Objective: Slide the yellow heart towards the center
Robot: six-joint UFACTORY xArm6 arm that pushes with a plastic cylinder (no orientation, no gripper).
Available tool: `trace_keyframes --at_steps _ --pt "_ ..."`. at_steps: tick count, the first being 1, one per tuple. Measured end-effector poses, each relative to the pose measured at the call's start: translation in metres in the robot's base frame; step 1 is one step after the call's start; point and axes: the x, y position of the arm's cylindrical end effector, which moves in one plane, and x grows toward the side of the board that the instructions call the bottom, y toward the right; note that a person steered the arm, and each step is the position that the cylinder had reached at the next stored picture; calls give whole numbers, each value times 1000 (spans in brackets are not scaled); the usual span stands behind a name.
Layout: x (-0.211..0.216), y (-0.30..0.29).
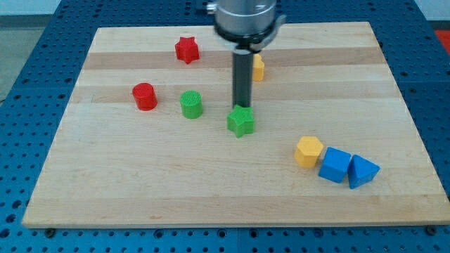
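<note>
A yellow block (259, 68) lies near the view's top centre. My rod hides its left part, so I cannot make out its full shape. A second yellow block (309, 151), roughly hexagonal, lies at the lower right. My tip (242, 107) is at the top edge of the green star (241, 122), touching it or nearly so. It is below and slightly left of the upper yellow block, and apart from it.
A red star (187, 49) lies at the top left. A red cylinder (144, 96) and a green cylinder (190, 104) lie left of my tip. A blue cube (335, 166) and a blue triangular block (363, 171) sit against the lower yellow block. The wooden board (105, 190) rests on a blue pegboard.
</note>
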Motion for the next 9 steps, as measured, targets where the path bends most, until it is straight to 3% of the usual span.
trace_keyframes --at_steps 1,2,3,6,9 --pt "26 -27" --pt "67 35" --pt "78 53" --pt "9 43" --pt "-113 60"
